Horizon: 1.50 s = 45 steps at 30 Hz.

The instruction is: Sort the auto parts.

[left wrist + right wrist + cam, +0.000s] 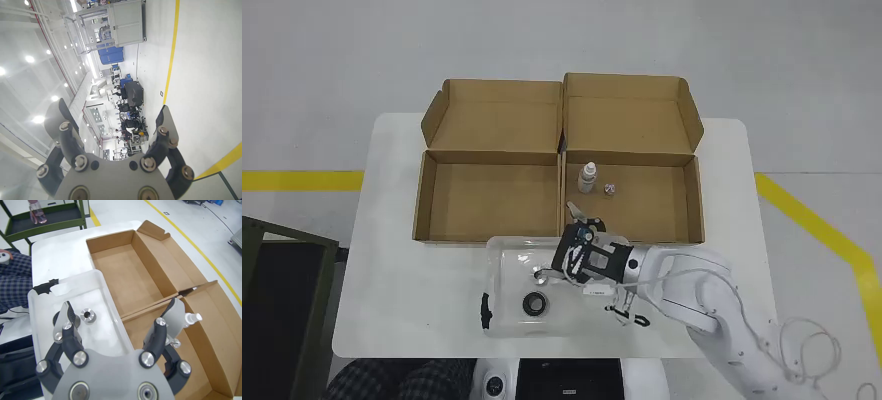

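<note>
**Right gripper open over bin and box**

The right gripper [121, 304] hangs wide open and holds nothing. One finger is above the clear bin [507, 260], and the other is above the right cardboard box [694, 200]. In the bin lie a shiny metal sleeve [87, 315] with a hole and a dark ring [535, 304]. In the right box are a small white spray bottle [587, 177] and, just beside it, a little metal part [609, 187]. The left cardboard box [423, 195] sits next to it on the white bench [382, 290]. The left gripper [112, 105] is open too, pointing out at the room.
</note>
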{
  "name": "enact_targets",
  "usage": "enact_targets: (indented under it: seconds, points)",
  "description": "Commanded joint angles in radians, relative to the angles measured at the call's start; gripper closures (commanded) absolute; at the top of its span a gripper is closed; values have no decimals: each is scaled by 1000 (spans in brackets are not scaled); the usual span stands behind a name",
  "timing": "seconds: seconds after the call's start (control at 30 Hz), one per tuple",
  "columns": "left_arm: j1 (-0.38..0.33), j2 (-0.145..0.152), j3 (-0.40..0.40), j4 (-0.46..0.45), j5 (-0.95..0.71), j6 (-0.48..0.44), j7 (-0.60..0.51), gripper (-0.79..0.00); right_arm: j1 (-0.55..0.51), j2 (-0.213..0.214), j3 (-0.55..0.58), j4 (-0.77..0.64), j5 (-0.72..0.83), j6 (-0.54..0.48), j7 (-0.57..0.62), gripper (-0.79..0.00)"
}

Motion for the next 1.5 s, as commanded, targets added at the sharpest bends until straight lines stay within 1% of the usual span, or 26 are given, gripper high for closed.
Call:
enact_targets:
  seconds: [0.0,0.07,0.23,0.3,0.5,0.6,0.73,0.9,1.0,1.07,1.33,1.47]
  points:
    - [0,0,0,0,0,0,0,-785,10,-2,-19,20,2,-21,-6,-748]
    - [0,0,0,0,0,0,0,-785,24,-6,-41,40,4,-43,-13,-754]
    - [0,0,0,0,0,0,0,-785,58,-15,-98,95,-8,-86,-32,-723]
    - [0,0,0,0,0,0,0,-785,70,-19,-119,117,-16,-103,-37,-736]
    - [0,0,0,0,0,0,0,-785,101,-28,-162,171,-33,-136,-63,-714]
    - [0,0,0,0,0,0,0,-785,110,-31,-170,188,-39,-142,-76,-653]
    - [0,0,0,0,0,0,0,-785,121,-33,-173,222,-46,-147,-88,-640]
    - [0,0,0,0,0,0,0,-785,130,-35,-178,253,-54,-154,-100,-548]
    - [0,0,0,0,0,0,0,-785,133,-36,-178,270,-60,-155,-107,-517]
    - [0,0,0,0,0,0,0,-785,133,-36,-178,280,-63,-157,-109,-483]
    - [0,0,0,0,0,0,0,-785,133,-36,-175,315,-71,-160,-108,-422]
    - [0,0,0,0,0,0,0,-785,139,-37,-180,334,-74,-163,-104,-425]
